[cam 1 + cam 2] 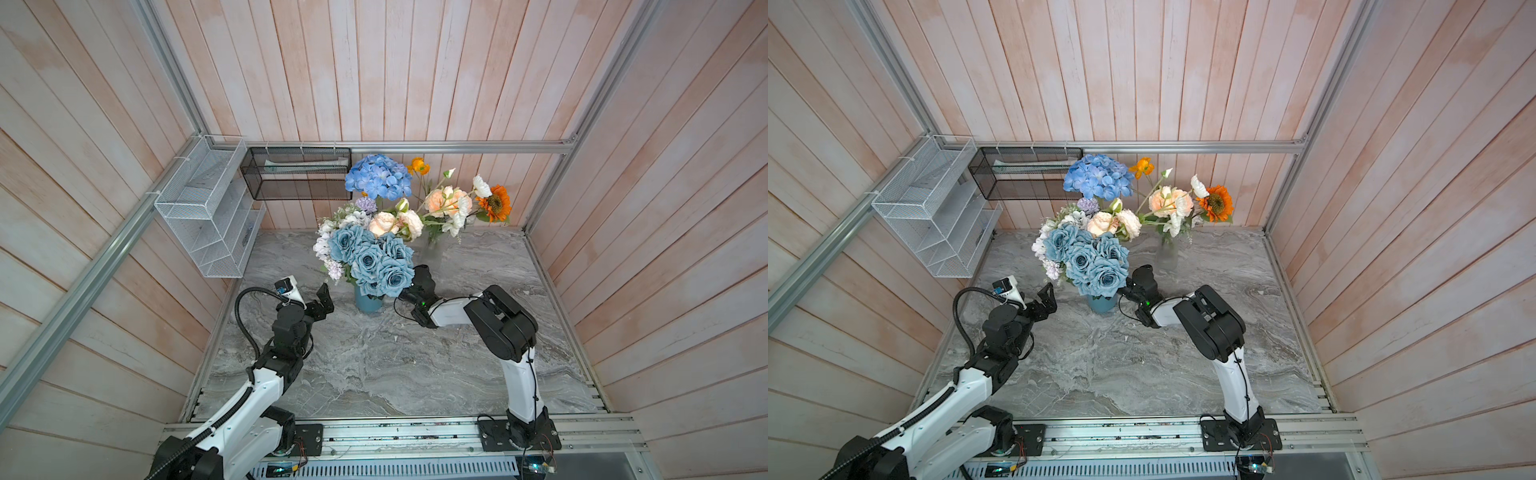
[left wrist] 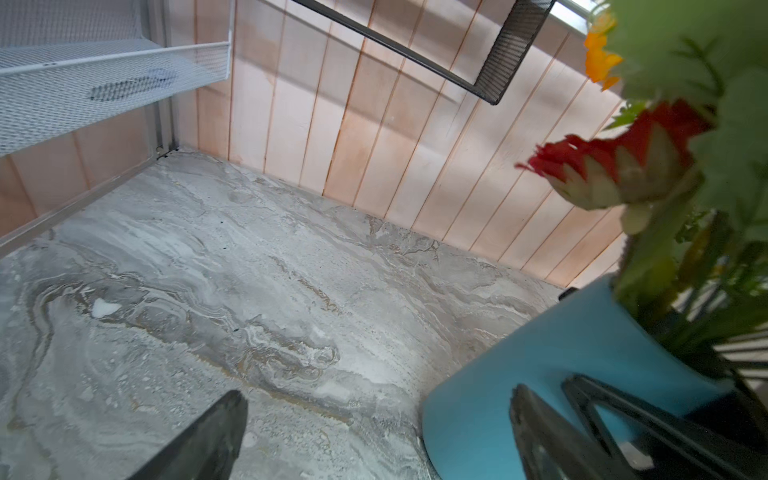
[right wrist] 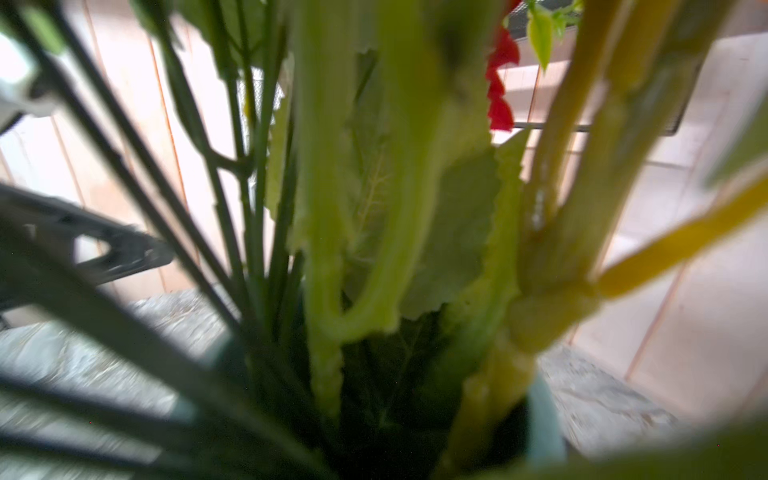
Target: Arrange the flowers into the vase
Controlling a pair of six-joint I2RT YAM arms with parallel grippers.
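Flowers (image 1: 384,222): the main bunch stands in the blue vase (image 1: 368,305) mid-desk (image 1: 395,365), with blue roses (image 1: 368,259) in front and the hydrangea (image 1: 378,176) behind.
A second bunch (peach roses, white blooms, an orange sunflower (image 1: 495,203)) stands in a glass vase (image 1: 434,247) behind and to the right, apart from the first.
Left fingers (image 1: 323,292): spread wide, holding nothing, just beside the blue vase on its left. The wrist view shows one finger close to the vase wall; contact unclear.
Right arm (image 1: 451,311): reaches in under the blue roses, to the vase just below its rim.
Right fingers: hidden by blooms and blurred stems, so I cannot tell whether they are apart or clamped.
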